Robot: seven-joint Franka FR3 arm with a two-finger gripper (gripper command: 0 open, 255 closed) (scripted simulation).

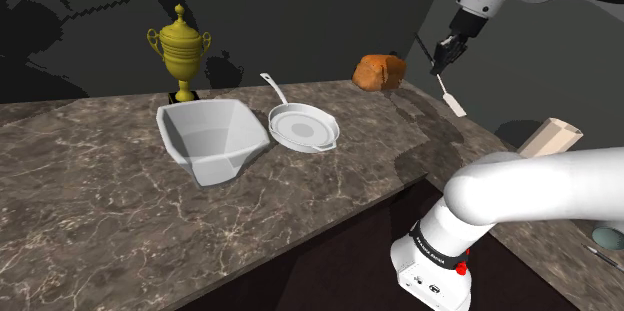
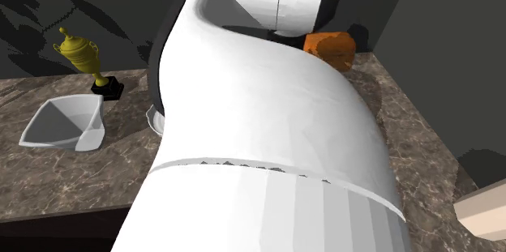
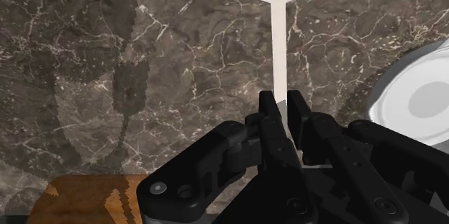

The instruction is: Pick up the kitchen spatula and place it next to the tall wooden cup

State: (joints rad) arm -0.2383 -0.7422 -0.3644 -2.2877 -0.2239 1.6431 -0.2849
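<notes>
Marble counter (image 1: 90, 199), shoulder view: white angular basin (image 1: 212, 137) sat mid-surface. Gold trophy (image 1: 180, 51) on a black base stood upright at the basin's 11 o'clock. White frying pan (image 1: 303, 127) lay just beside the basin at 3 o'clock, handle toward 11. Brown bread loaf (image 1: 380, 71) sat at the pan's 1 o'clock.

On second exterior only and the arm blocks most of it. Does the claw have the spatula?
Observer: Yes. In the wrist view the claw is shut on the handle of the pale spatula, with the blade pointing away from it.
Operator: Is it off the counter?
Observer: Yes. The shoulder view shows it hanging in the air over the marble counter, near the orange loaf-like object.
Operator: Is the arm hiding anything else?
Observer: A white frying pan sits beside the white bin.
</notes>
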